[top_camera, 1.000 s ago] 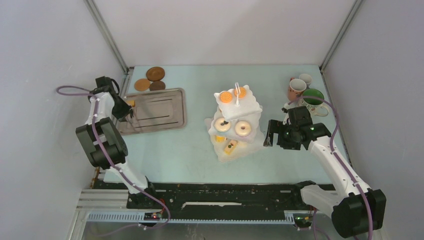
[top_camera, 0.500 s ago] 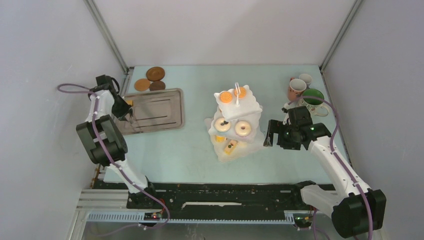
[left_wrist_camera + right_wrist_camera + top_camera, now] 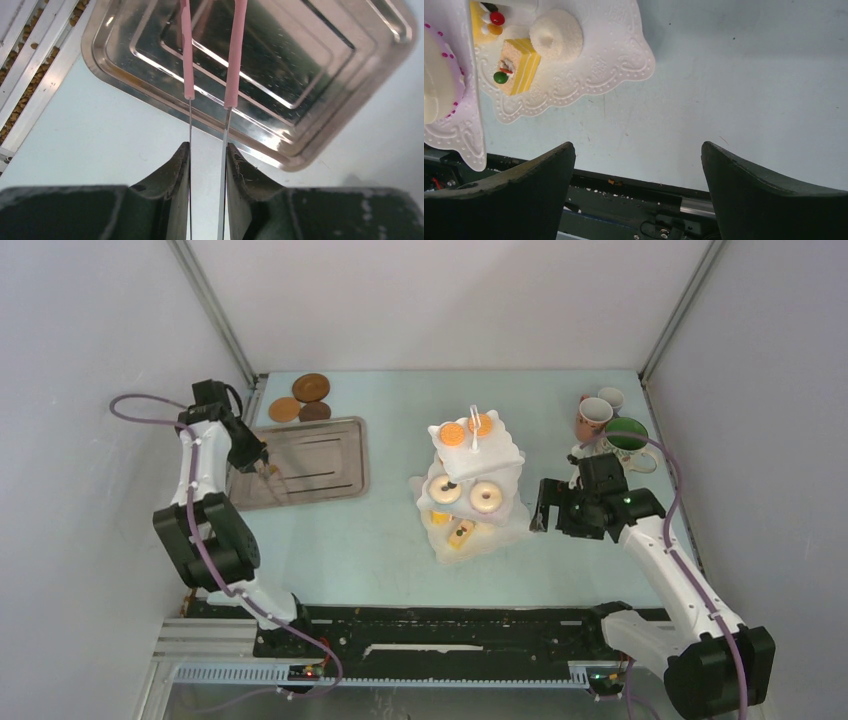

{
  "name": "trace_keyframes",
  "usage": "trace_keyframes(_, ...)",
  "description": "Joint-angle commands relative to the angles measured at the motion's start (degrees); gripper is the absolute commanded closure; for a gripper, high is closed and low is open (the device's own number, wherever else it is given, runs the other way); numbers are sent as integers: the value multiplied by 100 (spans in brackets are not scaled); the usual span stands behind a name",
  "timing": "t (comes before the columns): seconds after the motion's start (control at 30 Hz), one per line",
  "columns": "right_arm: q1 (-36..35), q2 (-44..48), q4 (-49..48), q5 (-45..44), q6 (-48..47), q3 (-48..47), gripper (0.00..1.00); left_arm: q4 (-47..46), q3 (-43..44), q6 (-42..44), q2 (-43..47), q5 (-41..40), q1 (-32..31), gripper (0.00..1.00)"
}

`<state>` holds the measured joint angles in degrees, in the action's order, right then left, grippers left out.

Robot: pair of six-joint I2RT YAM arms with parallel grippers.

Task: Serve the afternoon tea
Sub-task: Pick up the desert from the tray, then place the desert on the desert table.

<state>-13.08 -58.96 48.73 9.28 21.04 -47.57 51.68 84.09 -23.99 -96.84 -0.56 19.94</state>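
Presently: left gripper [image 3: 207, 150] clamped on pink tongs [image 3: 236, 50] over grey tray [image 3: 320, 115], near table's [image 3: 380, 540] far-left corner; right gripper [image 3: 636, 147] spread apart beside stand [image 3: 614, 65]. Recommend even squeeze, tongs level.

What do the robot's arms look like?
The left arm and right arm are white tubes with chunky black joints. A thin purple cable loops along each one. The fingers are dark, curved and pointed, and a bit scuffed.

Bare table [image 3: 390, 440] between tray [image 3: 320, 455], stand [image 3: 500, 535].
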Motion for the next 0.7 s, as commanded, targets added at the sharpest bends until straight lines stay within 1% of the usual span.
trace_keyframes(0.0,35,213,-58,-463,111,-28,0,185,-60,-11,992,103,-387,97)
trace_keyframes(0.13,119,308,1,-631,136,-85,0,322,-196,-19,1788,118,-1002,97)
trace_keyframes(0.27,142,341,-6,-593,129,-93,0,383,-337,-122,2649,168,-1690,97)
trace_keyframes(0.37,148,348,-33,-519,113,-89,0,601,-264,-92,3163,78,-2175,97)
trace_keyframes(0.47,148,380,-44,-452,101,-86,0,748,-163,-165,3524,388,-2507,97)
trace_keyframes(0.53,146,385,-55,-436,102,-88,0,770,24,-80,3729,503,-2905,97)
trace_keyframes(0.67,146,355,-51,-409,98,-86,0,711,519,147,3932,402,-4057,97)
